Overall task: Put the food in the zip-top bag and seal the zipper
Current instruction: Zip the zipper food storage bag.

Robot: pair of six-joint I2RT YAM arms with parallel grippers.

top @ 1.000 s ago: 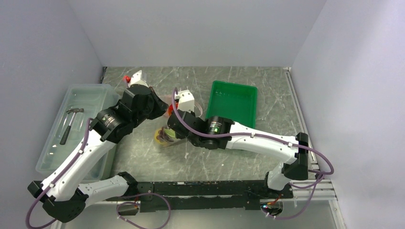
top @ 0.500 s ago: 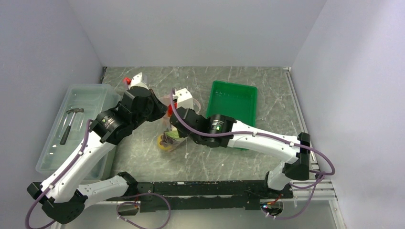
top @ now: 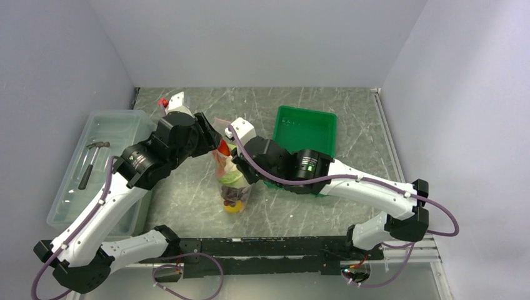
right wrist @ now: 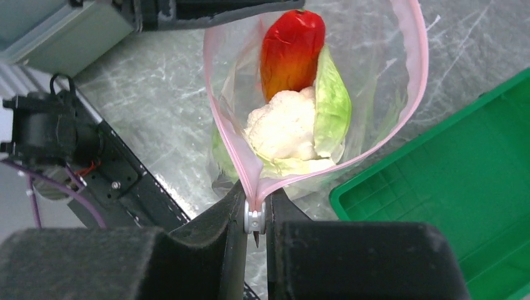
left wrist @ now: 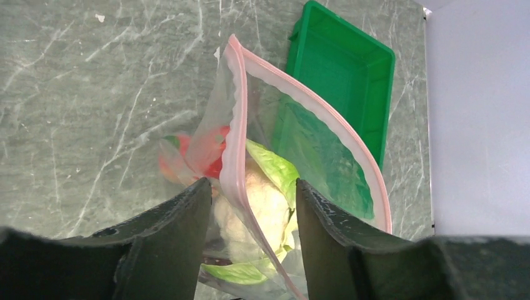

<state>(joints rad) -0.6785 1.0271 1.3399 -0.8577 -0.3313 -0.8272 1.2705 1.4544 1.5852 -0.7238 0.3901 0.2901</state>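
Several toy foods are sitting inside the zip-top bag (top: 230,176), which is standing tall between the two arms near the middle of the table (top: 187,206). From the top view, an orange-yellow fruit (top: 233,208) is lying at the bottom, a dark grape bunch (top: 232,195) is resting above it, and a pale green-white leafy vegetable (right wrist: 284,128) is pressing against a red tomato-like piece (right wrist: 290,50) near the mouth. Whether the bag's bottom is touching the table or hanging just above it cannot be told.

Along the mouth, the pink zipper (left wrist: 233,119) is gaping in a wide loop, so the bag is not sealed. The right gripper (right wrist: 255,200) is pinching one end of that strip, its jaws nearly closed on the plastic just above a small white slider (right wrist: 254,220). The left gripper (left wrist: 250,187) is standing roughly half open at the opposite side; one run of the pink strip is passing between its fingers (left wrist: 181,225) without being squeezed, and it is holding nothing.

Just beyond the bag, on the right arm's side, a green tray (top: 312,122) is lying flat on the table. Well apart on the left, a translucent plastic bin (top: 119,122) is holding a hammer (top: 92,161).
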